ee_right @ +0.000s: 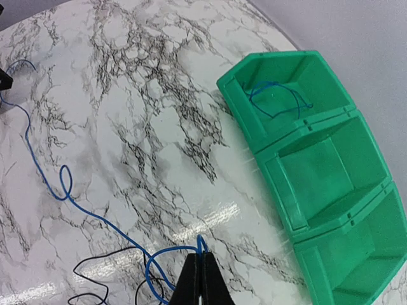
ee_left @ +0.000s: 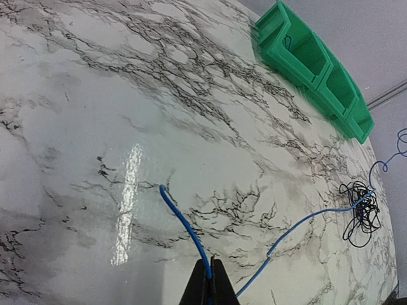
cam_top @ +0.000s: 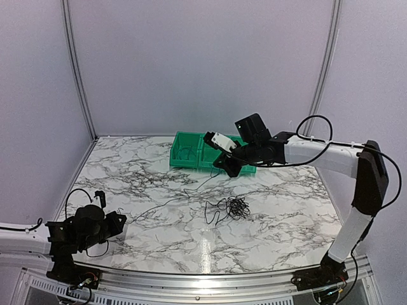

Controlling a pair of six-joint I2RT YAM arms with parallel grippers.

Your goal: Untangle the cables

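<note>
**Both grippers pinched on the one blue wire**

My left gripper (ee_left: 210, 279) was closed tight on the blue cable (ee_left: 184, 222) just short of its free end, which curled away over the marble table (ee_left: 95, 95). My right gripper (ee_right: 202, 270) was pinched shut on what looked like the same cable further along, up near the green bin (ee_right: 331, 210). Between the two holds the cable lay slack on the table, with one small loop in it, and ran clear of the knot of black cables (ee_left: 361, 213) in the middle of the table.

I judged these wires to be almost weightless and limp, with just enough spring to hold a curl. A pull would draw the blue cable straight and leave the black knot where it lay, and a thin, smooth jacket could slip out of a fingertip pinch.

A separate blue loop (ee_right: 276, 101) lay in the bin's end compartment.
</note>
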